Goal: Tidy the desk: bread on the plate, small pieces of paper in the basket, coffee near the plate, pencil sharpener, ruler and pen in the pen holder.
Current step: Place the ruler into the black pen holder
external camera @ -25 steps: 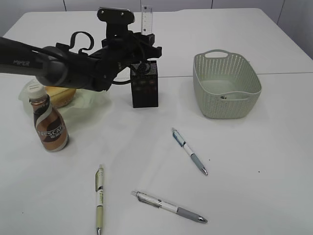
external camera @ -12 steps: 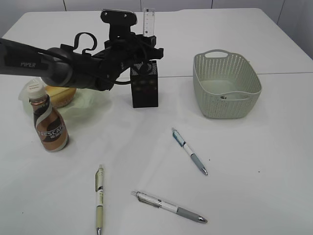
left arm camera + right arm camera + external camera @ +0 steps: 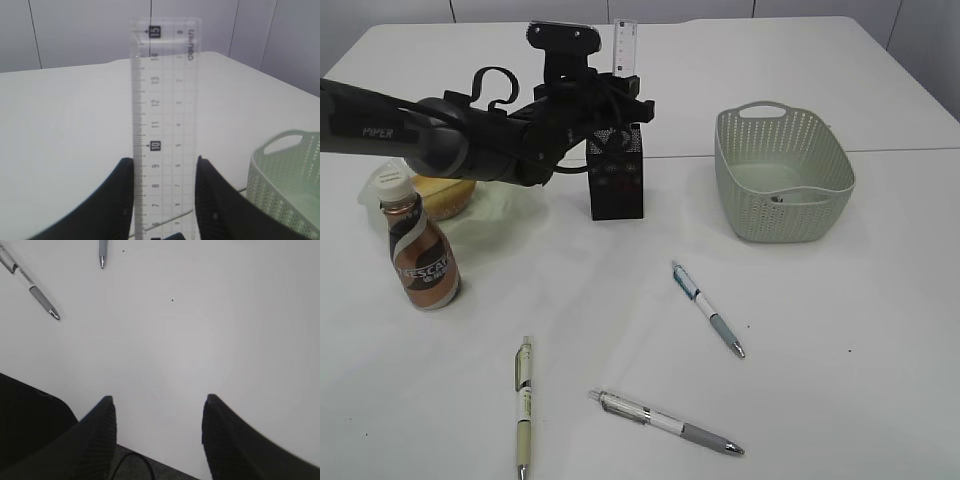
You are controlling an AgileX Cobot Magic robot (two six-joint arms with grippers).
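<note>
The left arm (image 3: 430,140) is matte black and tubular, with white lettering on its link. A looped black cable (image 3: 492,80) runs behind the left gripper (image 3: 618,95). The right gripper (image 3: 159,412) has two ridged, tapering black fingers (image 3: 100,432).

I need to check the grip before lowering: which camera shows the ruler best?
The left wrist view: the ruler fills the frame, upright between the left gripper's fingers. The exterior view shows only its top end above the arm; the right wrist view doesn't show it.
</note>
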